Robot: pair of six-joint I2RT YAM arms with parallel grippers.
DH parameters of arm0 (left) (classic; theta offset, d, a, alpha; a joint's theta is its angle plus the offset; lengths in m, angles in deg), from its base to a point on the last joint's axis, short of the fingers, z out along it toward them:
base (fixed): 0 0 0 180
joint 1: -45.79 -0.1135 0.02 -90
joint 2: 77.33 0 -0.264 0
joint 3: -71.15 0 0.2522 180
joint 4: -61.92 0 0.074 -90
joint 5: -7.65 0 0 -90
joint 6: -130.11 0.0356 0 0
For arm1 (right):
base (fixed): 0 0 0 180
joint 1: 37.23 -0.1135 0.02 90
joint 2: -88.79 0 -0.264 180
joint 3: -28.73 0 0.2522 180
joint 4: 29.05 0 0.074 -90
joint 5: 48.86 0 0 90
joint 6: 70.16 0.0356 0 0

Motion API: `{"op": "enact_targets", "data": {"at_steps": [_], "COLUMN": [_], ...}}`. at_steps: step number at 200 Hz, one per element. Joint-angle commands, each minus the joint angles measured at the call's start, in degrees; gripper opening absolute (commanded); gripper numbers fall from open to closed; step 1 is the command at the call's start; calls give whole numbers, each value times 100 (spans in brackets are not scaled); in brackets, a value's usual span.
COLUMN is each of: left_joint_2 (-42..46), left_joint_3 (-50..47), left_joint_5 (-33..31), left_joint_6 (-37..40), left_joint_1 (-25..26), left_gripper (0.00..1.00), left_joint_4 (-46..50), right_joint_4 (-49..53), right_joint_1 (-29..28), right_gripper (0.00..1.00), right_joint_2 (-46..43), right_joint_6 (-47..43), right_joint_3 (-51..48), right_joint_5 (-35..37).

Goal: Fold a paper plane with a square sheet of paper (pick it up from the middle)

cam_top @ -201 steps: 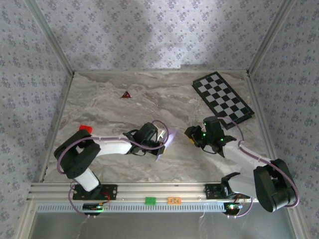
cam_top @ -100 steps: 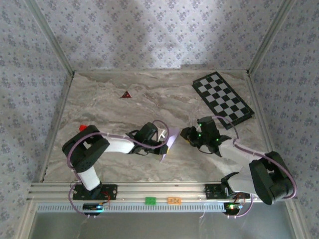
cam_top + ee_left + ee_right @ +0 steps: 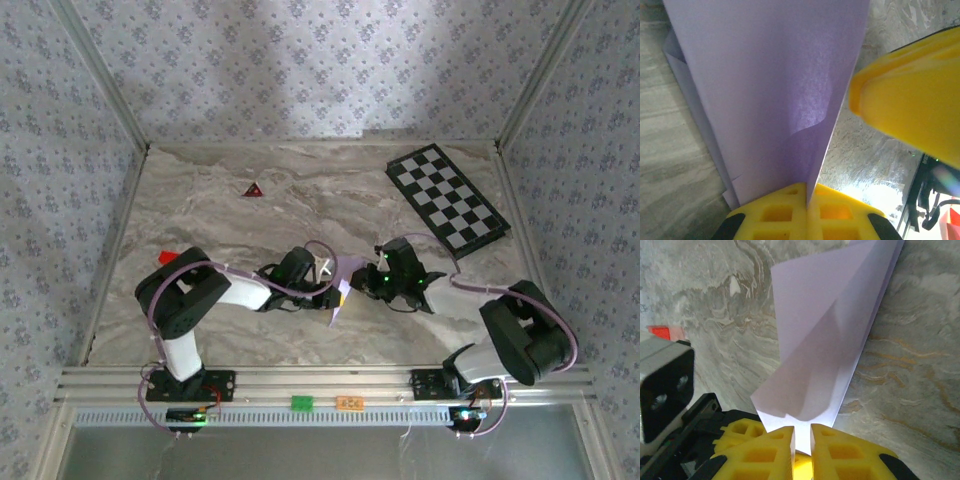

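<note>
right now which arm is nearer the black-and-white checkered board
Right. The right arm sits by the near corner of the black-and-white checkered board; the left arm is farther left, beyond the pale lilac folded paper.

The grey marbled desk (image 3: pixel 250 230) carries a black-and-white checkered board (image 3: pixel 447 200) at the upper right of the frame and a small dark red triangle (image 3: pixel 253 189) at upper left
</note>
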Motion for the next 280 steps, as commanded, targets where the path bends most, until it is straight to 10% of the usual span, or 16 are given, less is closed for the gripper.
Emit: {"op": "enact_targets", "data": {"at_steps": [1,280], "left_joint_2": [-152,-205], "left_joint_3": [-123,-794], "left_joint_5": [53,-180], "left_joint_6": [-314,-1190], "left_joint_1": [-38,-337], "left_gripper": [0,0], "left_joint_4": [-282,-1013], "right_joint_4": [-183,-575], "right_joint_1": [-48,131], "right_gripper": [17,16], "right_joint_2": [151,1484], "right_joint_6": [-166,-126], "right_joint_3": [188,720], "right_joint_5": [-131,-624]}}
